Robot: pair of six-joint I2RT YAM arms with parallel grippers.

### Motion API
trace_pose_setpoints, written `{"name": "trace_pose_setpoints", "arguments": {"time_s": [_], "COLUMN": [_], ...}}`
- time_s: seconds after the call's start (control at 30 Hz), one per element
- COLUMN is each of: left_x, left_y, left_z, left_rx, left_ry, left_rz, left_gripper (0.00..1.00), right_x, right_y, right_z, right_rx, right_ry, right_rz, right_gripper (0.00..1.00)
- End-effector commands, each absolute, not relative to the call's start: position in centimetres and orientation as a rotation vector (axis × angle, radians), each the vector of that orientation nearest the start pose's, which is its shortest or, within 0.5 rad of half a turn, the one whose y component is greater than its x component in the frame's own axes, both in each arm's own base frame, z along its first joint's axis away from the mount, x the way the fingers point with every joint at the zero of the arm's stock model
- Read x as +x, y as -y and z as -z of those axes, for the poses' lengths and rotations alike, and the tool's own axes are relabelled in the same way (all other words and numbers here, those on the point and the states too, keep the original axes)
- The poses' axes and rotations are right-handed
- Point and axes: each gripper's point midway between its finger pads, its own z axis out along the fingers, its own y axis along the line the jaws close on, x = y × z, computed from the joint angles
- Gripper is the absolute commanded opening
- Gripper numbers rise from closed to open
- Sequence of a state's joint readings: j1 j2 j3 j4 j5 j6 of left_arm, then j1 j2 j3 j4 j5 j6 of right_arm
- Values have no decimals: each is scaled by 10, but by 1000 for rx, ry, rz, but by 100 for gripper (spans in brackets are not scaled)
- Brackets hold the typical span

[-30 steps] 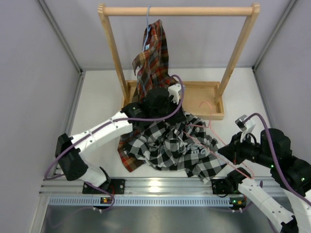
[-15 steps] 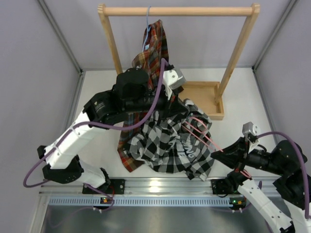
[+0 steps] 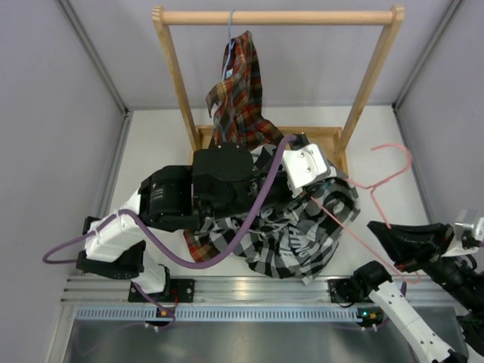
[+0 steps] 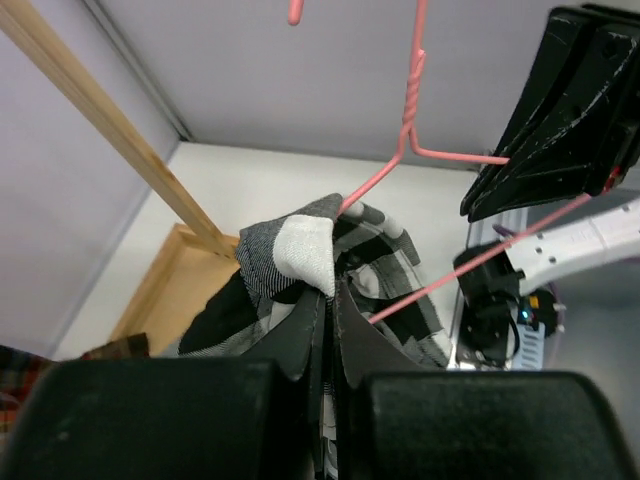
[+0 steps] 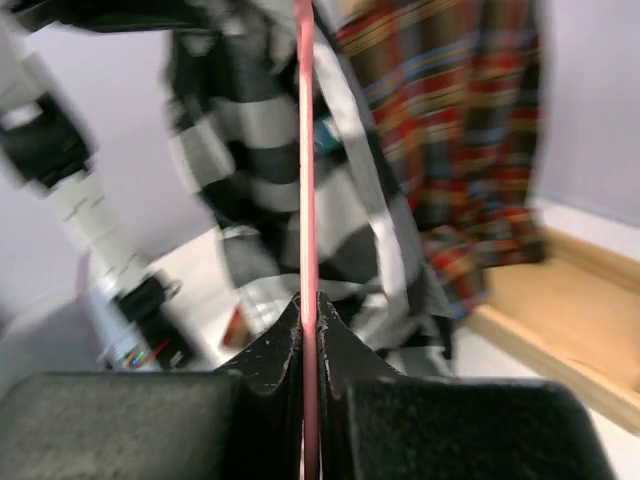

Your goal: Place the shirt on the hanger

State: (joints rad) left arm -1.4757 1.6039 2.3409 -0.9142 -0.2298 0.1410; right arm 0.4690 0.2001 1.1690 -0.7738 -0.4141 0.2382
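The black-and-white check shirt [image 3: 302, 234] hangs bunched from my left gripper [image 3: 321, 189], which is shut on a fold of it [image 4: 300, 255] and holds it above the table. The pink wire hanger [image 3: 386, 178] is raised at the right, its hook up; one wire runs down through the shirt's edge. My right gripper [image 3: 378, 231] is shut on the hanger's wire [image 5: 306, 150]. In the left wrist view the hanger [image 4: 405, 140] rises just behind the held fold, and the right gripper [image 4: 560, 110] is at the upper right.
A wooden rack [image 3: 276, 17] stands at the back with a red tartan shirt [image 3: 238, 87] on a light blue hanger [image 3: 230, 30]. Its wooden base tray [image 3: 325, 144] lies behind the arms. Grey walls close in both sides.
My left gripper has lifted the check shirt up and to the right. My right gripper has pulled back right and raised the pink hanger, which now stands upright with one wire still in the shirt.
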Motion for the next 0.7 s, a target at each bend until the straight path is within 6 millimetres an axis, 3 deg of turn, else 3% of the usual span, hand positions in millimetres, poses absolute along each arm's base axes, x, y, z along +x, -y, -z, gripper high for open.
{"name": "trace_pose_setpoints", "arguments": {"time_s": [0.0, 0.13, 0.27, 0.3, 0.4, 0.47, 0.5, 0.57, 0.6, 0.67], "left_x": [90, 107, 126, 128, 130, 127, 127, 130, 131, 129], "left_y": [389, 388, 399, 403, 415, 410, 412, 397, 396, 389], "left_z": [-573, -595, -592, -587, -559, -551, -533, -530, -514, -504], "left_rx": [983, 841, 735, 745, 825, 861, 897, 879, 907, 942], "left_ry": [-1188, -1155, -1167, -1174, -1193, -1187, -1206, -1225, -1243, -1239], "left_rz": [811, 770, 698, 674, 607, 607, 585, 565, 535, 520], "left_gripper": [0, 0, 0, 0, 0, 0, 0, 0, 0, 0], "right_x": [68, 50, 46, 39, 36, 33, 32, 20, 18, 16], "right_y": [-43, -17, -49, -69, -94, -97, -101, -110, -115, -121], "right_z": [-433, -449, -445, -428, -403, -396, -392, -391, -389, -387], "right_rx": [-113, -19, -224, -350, -531, -567, -598, -689, -726, -781], "right_ry": [-1281, -1176, -1276, -1352, -1488, -1480, -1486, -1468, -1465, -1465], "right_rz": [-603, -539, -594, -660, -749, -767, -788, -856, -879, -908], "right_gripper": [0, 0, 0, 0, 0, 0, 0, 0, 0, 0]}}
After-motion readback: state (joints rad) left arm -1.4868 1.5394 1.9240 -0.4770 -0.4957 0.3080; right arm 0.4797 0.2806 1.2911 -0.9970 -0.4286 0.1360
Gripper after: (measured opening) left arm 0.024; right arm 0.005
